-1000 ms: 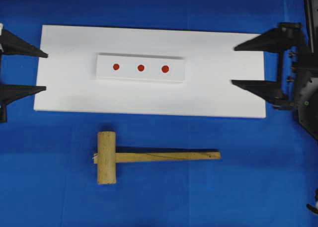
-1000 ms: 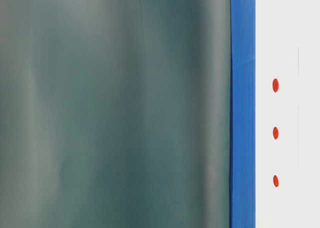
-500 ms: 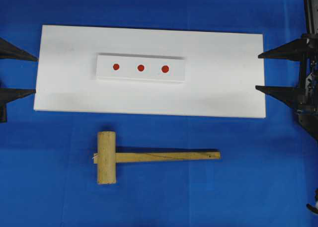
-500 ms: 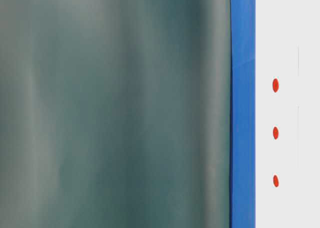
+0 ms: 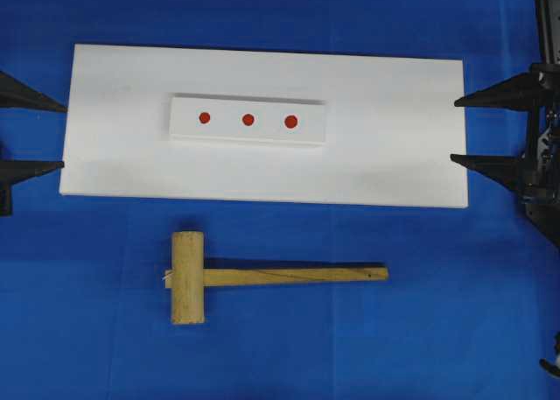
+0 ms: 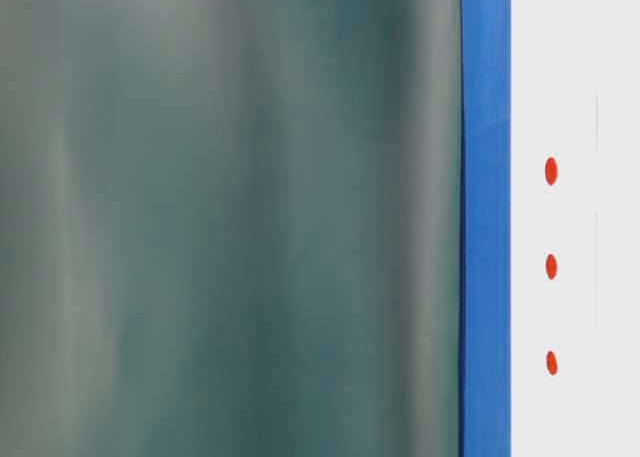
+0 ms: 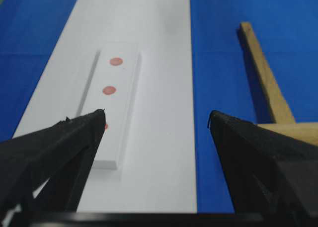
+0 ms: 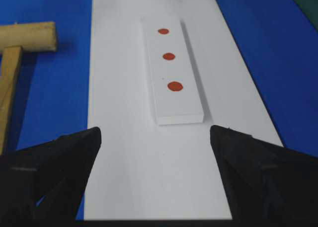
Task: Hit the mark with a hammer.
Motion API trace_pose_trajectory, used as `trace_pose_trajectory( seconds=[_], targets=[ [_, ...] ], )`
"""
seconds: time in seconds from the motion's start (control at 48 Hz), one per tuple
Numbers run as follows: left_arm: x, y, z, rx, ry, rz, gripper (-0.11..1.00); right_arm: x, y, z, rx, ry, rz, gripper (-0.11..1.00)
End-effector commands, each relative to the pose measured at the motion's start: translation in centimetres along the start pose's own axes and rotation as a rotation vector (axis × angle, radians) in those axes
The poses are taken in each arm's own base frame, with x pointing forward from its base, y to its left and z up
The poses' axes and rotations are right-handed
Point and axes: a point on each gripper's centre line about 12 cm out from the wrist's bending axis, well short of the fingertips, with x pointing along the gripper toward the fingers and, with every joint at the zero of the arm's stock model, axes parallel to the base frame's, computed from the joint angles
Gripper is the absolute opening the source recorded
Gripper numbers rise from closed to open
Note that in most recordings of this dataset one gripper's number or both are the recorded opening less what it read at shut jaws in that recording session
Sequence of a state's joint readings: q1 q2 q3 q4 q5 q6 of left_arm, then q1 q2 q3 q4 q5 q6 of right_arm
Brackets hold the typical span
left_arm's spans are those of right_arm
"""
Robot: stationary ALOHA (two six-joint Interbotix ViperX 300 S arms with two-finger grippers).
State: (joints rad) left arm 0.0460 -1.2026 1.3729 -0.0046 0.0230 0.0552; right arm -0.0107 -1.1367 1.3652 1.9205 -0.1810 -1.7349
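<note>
**A:** Where is the hammer seen?

**B:** It is seen lying flat on the blue cloth, on the near side of the big white board. Its thick round head is at the left and its long wooden handle is pointed to the right. It is not touched by anything.

**A:** What is placed on the big white board?

**B:** A small white block is placed on it, a bit left of the middle. Three red dots are seen on the block in a row: the left dot, the middle dot and the right dot.

**A:** Can any words or labels be read?

**B:** Only the red dots are seen. Writing cannot be made out on the hammer, the block or the board.

**A:** How are the pincers held?

**B:** The left gripper is held at the left end of the board with its fingers spread wide, and nothing is gripped. The right gripper is held at the right end of the board, also spread wide, and nothing is held between its fingers. Both are well apart from the hammer.

**A:** What is shown in the table-level view?

**B:** A blurry grey-green surface fills most of it. A strip of blue and the three red dots are seen at the right.
</note>
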Motion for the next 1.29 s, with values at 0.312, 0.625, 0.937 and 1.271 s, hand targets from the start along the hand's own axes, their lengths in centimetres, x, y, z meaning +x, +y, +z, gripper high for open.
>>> trace_pose_trajectory(
  seconds=[0.312, 0.625, 0.937, 1.271],
  targets=[
    [0.07, -0.03, 0.28, 0.005, -0.005, -0.003, 0.83, 0.05, -0.02, 0.47, -0.005, -0.006, -0.009, 0.80],
    [0.07, -0.03, 0.28, 0.005, -0.005, -0.003, 0.83, 0.07, -0.02, 0.45, -0.005, -0.005, -0.010, 0.80],
    [0.07, -0.03, 0.28, 0.005, -0.005, -0.003, 0.83, 0.06, -0.11, 0.44, -0.005, -0.003, -0.017, 0.80],
    [0.06, -0.29, 0.29, 0.008, -0.006, -0.019, 0.82, 0.08, -0.19, 0.40, -0.004, -0.001, -0.023, 0.80]
  ],
)
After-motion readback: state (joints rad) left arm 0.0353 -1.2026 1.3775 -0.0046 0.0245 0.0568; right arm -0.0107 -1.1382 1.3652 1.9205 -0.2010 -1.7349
